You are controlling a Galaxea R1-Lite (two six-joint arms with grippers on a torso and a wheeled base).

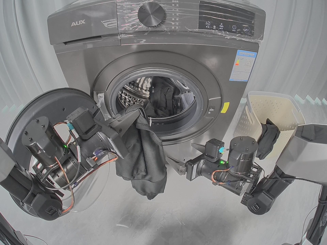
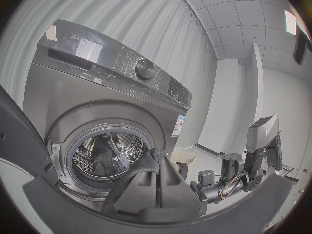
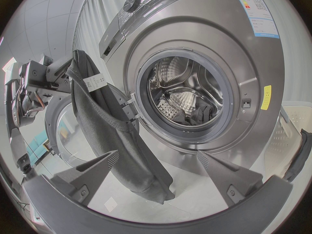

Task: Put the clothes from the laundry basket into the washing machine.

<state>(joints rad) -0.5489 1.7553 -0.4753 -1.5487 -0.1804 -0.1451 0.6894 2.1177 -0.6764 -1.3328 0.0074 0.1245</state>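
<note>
Clothes lay in a dark heap at the back of the drum, and the washer stood with its door swung wide to the left. The left gripper was in front of the port's lower left edge, between door and opening, jaws closed tight on the top edge of a black garment. The left wrist view showed its fingers pressed together with fabric bunched at their tips. That garment was outside the drum, hanging from the grip down past the washer's front below the port, its lower end free. A white tag showed near the clamped edge. The right gripper was low before the washer's lower right front, just beside the hanging garment, jaws spread wide with nothing between them. The basket stood on the floor at the washer's right side. A dark cloth was draped over its front rim, part inside and part hanging outside.
</note>
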